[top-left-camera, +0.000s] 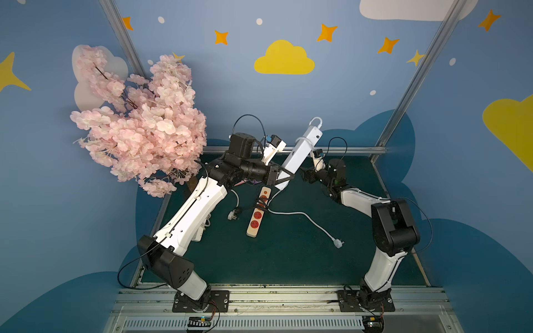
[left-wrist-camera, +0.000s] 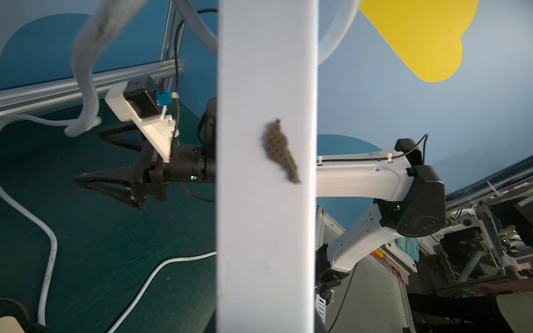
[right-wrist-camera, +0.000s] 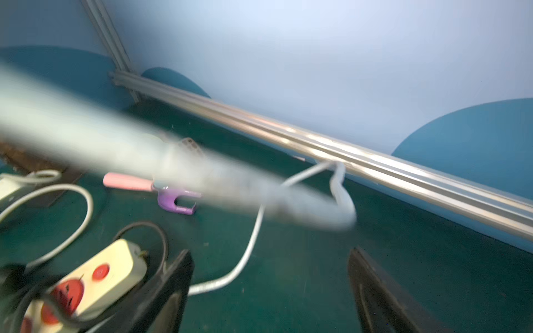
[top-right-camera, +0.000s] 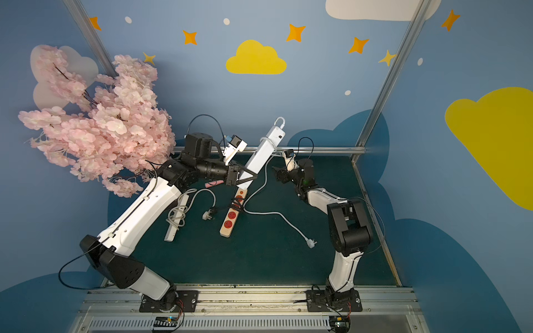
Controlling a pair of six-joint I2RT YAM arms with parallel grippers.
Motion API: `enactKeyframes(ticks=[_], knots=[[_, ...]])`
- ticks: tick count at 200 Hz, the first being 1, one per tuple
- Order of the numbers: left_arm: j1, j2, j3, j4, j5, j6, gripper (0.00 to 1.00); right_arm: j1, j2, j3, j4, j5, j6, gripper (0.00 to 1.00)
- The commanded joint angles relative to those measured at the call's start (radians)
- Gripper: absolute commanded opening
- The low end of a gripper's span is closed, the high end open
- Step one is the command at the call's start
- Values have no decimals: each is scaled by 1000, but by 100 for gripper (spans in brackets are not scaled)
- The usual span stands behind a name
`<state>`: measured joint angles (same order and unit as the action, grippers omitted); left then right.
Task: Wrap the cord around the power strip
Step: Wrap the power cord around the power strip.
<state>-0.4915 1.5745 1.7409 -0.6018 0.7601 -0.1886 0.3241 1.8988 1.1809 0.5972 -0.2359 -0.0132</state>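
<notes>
Strip (left-wrist-camera: pixel 265 201), clamped low by the left gripper (top-left-camera: pixel 284 176), tilts up over the red strip (top-left-camera: pixel 257 213); with the right gripper (top-left-camera: pixel 306 174) apart and empty, slack cord (top-left-camera: pixel 300 214) may snag on that red strip or its loop slide off.

Even lighting; the right wrist view is motion-blurred.

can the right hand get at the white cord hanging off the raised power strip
Probably yes. The right hand is open, and the cord hanging from the power strip in the left hand runs just ahead of it, with nothing visible in between.
</notes>
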Motion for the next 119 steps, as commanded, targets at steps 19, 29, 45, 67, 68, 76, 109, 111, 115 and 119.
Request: enactKeyframes(ticks=[19, 29, 45, 67, 68, 76, 109, 111, 115, 119], knots=[[-5, -34, 45, 0, 29, 16, 3, 21, 73, 39, 306, 221, 11, 85], [-6, -37, 46, 0, 30, 14, 3, 26, 83, 35, 354, 267, -5, 85], [-7, -41, 45, 2, 28, 9, 3, 26, 99, 41, 412, 301, -33, 84], [-7, -48, 37, 20, 36, -6, 3, 12, 126, 80, 432, 256, -33, 75], [-8, -48, 37, 21, 35, -8, 3, 12, 128, 81, 431, 254, -34, 75], [-6, -50, 38, 27, 35, -13, 3, 12, 135, 93, 425, 244, -38, 67], [18, -53, 36, 91, 13, -48, 3, 24, 87, 12, 400, 186, -76, 19], [22, -53, 35, 96, 10, -51, 3, 26, 79, 3, 395, 182, -79, 17], [29, -51, 35, 105, 2, -56, 3, 32, 60, -19, 380, 179, -89, 12], [39, -49, 35, 116, -5, -63, 3, 39, 42, -41, 362, 177, -103, 8]])
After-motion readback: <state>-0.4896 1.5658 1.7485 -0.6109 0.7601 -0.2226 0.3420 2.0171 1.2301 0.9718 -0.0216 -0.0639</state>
